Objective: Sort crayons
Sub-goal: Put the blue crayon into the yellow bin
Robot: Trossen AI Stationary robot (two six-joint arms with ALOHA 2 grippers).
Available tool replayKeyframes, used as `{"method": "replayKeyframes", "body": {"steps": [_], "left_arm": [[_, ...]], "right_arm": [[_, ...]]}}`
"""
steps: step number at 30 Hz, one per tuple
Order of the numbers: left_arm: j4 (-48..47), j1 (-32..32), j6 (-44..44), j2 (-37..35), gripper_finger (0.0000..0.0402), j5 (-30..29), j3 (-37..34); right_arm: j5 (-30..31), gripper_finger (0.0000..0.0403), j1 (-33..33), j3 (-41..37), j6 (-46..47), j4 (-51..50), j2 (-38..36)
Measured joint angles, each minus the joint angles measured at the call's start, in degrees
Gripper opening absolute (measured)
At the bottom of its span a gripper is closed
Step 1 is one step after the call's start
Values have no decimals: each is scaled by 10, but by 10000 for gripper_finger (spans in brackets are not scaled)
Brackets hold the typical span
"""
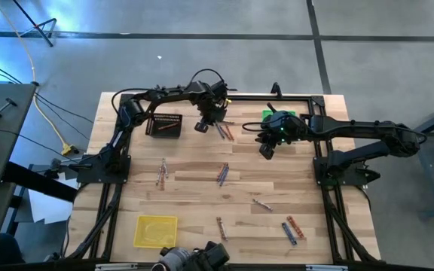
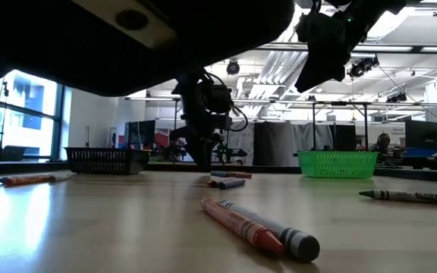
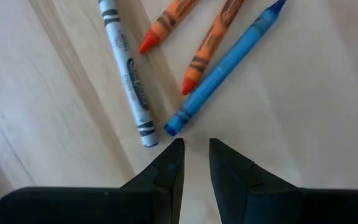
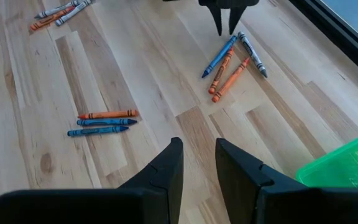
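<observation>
Four crayons lie together on the wood near the table's far edge: a grey one point(image 3: 128, 74), two orange ones point(image 3: 163, 25) point(image 3: 210, 46) and a blue one point(image 3: 225, 65). The group also shows in the high view point(image 1: 224, 132). My left gripper point(image 3: 196, 152) hovers just beside the blue crayon's blunt end. It points down, is open by only a narrow gap and holds nothing. My right gripper point(image 4: 197, 155) hangs above the table right of centre point(image 1: 266, 150), also narrowly open and empty. More crayons lie scattered point(image 1: 162, 173) point(image 1: 222, 175) point(image 1: 291, 228).
A black tray point(image 1: 164, 124) with an orange crayon in it stands at the far left. A green tray point(image 1: 277, 115) stands at the far right, behind my right gripper. A yellow tray point(image 1: 157, 229) lies at the near left. Loose crayons lie mid-table point(image 1: 261, 203) point(image 1: 221, 226).
</observation>
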Motion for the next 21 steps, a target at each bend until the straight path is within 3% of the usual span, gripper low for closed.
{"method": "replayKeyframes", "body": {"steps": [13,21], "left_arm": [[-4,-4,85,0,61,-32,1],[-2,-4,160,0,29,-55,1]], "right_arm": [[0,89,0,0,-1,-2,0],[0,89,0,0,1,-3,0]]}}
